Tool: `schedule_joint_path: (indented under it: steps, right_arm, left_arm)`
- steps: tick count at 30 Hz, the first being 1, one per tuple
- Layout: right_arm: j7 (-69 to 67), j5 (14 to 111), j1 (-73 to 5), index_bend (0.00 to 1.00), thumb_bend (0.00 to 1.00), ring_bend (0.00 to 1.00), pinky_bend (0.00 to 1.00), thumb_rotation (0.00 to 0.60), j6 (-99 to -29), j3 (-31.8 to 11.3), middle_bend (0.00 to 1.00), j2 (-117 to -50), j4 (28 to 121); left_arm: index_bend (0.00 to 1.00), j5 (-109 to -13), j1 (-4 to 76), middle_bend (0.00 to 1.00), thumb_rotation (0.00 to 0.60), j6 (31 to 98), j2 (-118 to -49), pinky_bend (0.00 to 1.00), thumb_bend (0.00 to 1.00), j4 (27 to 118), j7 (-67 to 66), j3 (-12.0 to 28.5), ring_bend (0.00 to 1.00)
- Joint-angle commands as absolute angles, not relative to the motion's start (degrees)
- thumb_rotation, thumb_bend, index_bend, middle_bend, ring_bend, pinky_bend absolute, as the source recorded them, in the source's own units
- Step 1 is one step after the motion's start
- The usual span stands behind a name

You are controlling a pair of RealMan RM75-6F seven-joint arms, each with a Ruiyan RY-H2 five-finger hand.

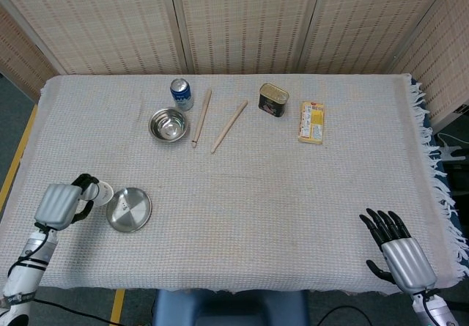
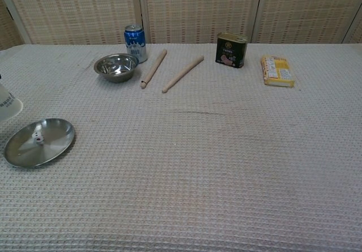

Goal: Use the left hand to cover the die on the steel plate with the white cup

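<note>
The steel plate [image 1: 138, 214] lies near the table's front left, with a small white die [image 1: 122, 206] on it, uncovered. In the chest view the die [image 2: 38, 139] sits near the plate's [image 2: 55, 134] middle. My left hand [image 1: 61, 204] is just left of the plate and holds the white cup [image 1: 102, 192], its open rim turned toward the plate. The chest view shows only part of the cup [image 2: 7, 103], at the left edge and clear of the plate. My right hand [image 1: 396, 250] rests at the front right corner, fingers spread and empty.
Along the back stand a steel bowl [image 1: 168, 124], a blue can [image 1: 181, 93], two wooden sticks [image 1: 201, 116] [image 1: 229, 126], a dark tin [image 1: 272, 99] and a yellow box [image 1: 311, 122]. The table's left edge runs close to my left hand.
</note>
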State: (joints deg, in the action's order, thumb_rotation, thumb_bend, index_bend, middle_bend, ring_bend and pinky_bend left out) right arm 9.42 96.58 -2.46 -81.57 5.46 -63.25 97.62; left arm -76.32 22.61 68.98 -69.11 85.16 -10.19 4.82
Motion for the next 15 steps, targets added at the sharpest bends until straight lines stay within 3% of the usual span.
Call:
schedule_joint_path:
  steps: [1, 6, 15]
  right_arm:
    - [9.5, 96.6, -2.4, 0.00, 0.14, 0.00, 0.00, 0.600, -81.6, 5.5, 0.00, -63.3, 97.6]
    - [9.5, 96.3, -2.6, 0.00, 0.14, 0.00, 0.00, 0.600, -81.1, 5.5, 0.00, -63.4, 97.5]
    - [9.0, 95.7, -2.9, 0.00, 0.14, 0.00, 0.00, 0.600, -80.4, 5.4, 0.00, -63.3, 97.5]
  left_arm:
    - [0.66, -73.4, 22.5, 0.96, 0.600, 67.2, -69.7, 0.97, 0.56, 82.0, -9.7, 5.7, 0.84]
    - [0.61, -69.6, 24.3, 0.92, 0.600, 60.7, -72.1, 0.96, 0.55, 76.2, -8.2, 6.1, 0.82]
    - [0.47, -71.0, 25.6, 0.79, 0.600, 57.3, -73.3, 0.91, 0.47, 74.9, -7.4, 4.8, 0.74]
